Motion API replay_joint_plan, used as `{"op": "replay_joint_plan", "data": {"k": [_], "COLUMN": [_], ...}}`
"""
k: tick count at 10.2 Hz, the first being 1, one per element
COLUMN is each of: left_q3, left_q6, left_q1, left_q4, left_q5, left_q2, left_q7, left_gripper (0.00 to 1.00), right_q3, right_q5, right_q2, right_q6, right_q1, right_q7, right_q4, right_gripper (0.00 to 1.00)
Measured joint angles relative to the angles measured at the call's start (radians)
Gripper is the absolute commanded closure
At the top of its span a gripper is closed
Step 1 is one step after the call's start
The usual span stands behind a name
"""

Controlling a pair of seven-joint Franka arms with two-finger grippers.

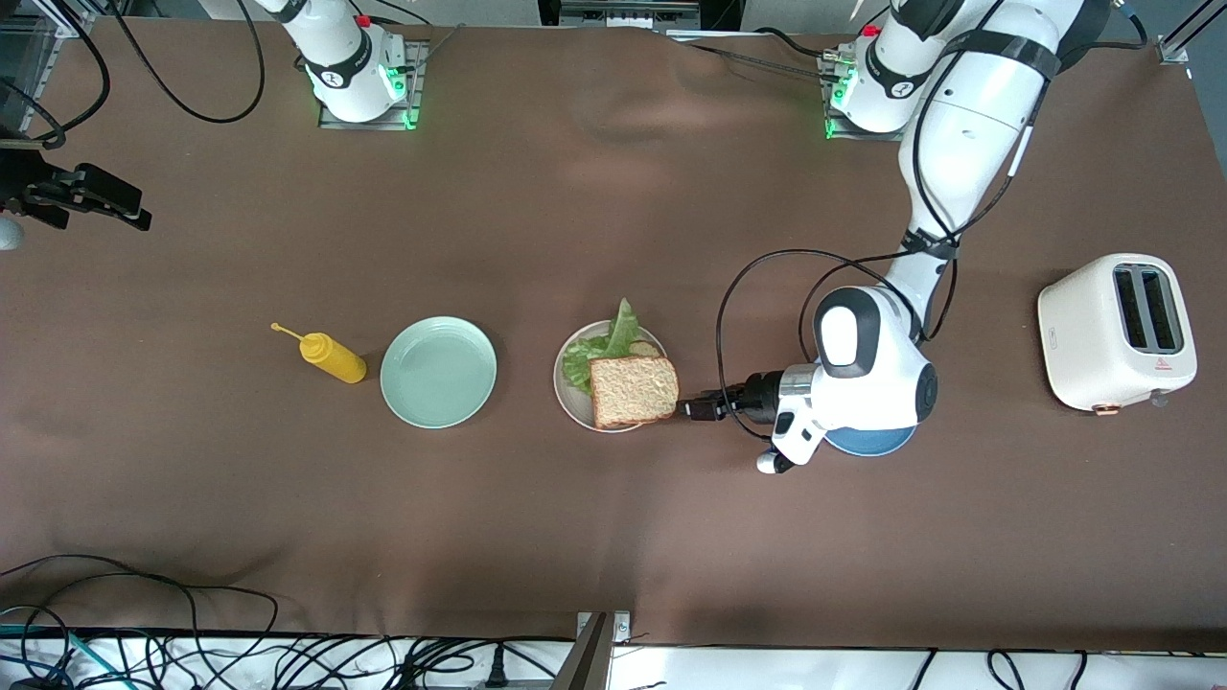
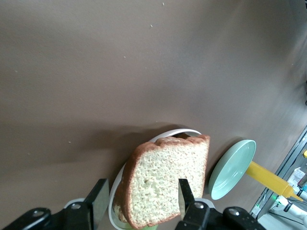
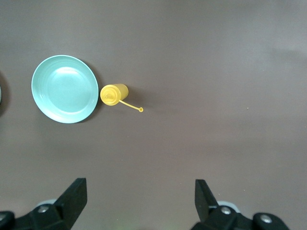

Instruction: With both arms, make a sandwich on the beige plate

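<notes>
A slice of tan speckled toast (image 1: 633,391) lies on top of a ruffled green lettuce leaf (image 1: 613,340) on the beige plate (image 1: 567,398). A bit of a second slice shows under the lettuce. My left gripper (image 1: 692,409) is low at the plate's edge toward the left arm's end of the table. It is open, and in the left wrist view (image 2: 141,199) the toast (image 2: 163,179) sits between its spread fingers, over the plate's rim (image 2: 172,132). My right gripper (image 1: 125,211) waits high at the right arm's end of the table, open and empty (image 3: 140,199).
A mint-green plate (image 1: 438,372) and a yellow squeeze bottle (image 1: 333,357) lie beside the beige plate toward the right arm's end. A blue plate (image 1: 868,443) sits under the left wrist. A white toaster (image 1: 1117,331) stands at the left arm's end.
</notes>
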Motion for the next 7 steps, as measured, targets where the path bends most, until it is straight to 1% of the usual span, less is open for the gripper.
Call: {"op": "replay_joint_plan", "data": {"k": [1, 2, 4, 5, 6, 7], "left_q3": [0.000, 0.002, 0.006, 0.007, 0.008, 0.008], "left_q6": [-0.003, -0.004, -0.043, -0.098, -0.153, -0.208], "left_q1": [0.004, 0.009, 0.050, 0.085, 0.117, 0.148], "left_q4": [0.000, 0.001, 0.012, 0.022, 0.030, 0.036], "left_q5": [0.014, 0.057, 0.204, 0.270, 0.331, 0.397], "left_q2": [0.001, 0.001, -0.011, -0.029, -0.054, -0.088], "left_q7": [0.000, 0.000, -0.001, 0.000, 0.001, 0.000], "left_gripper": [0.34, 0.34, 0.34, 0.31, 0.21, 0.17], "right_q3": [0.000, 0.000, 0.000, 0.000, 0.000, 0.000], "right_q5": [0.000, 0.000, 0.000, 0.000, 0.000, 0.000], "right_q2": [0.000, 0.000, 0.000, 0.000, 0.000, 0.000], "right_q6": [0.000, 0.000, 0.000, 0.000, 0.000, 0.000], "right_q1": [0.000, 0.000, 0.000, 0.000, 0.000, 0.000], "right_q7": [0.000, 0.000, 0.000, 0.000, 0.000, 0.000], "right_q4": [0.000, 0.000, 0.000, 0.000, 0.000, 0.000], "right_gripper": [0.00, 0.00, 0.00, 0.00, 0.00, 0.00]}}
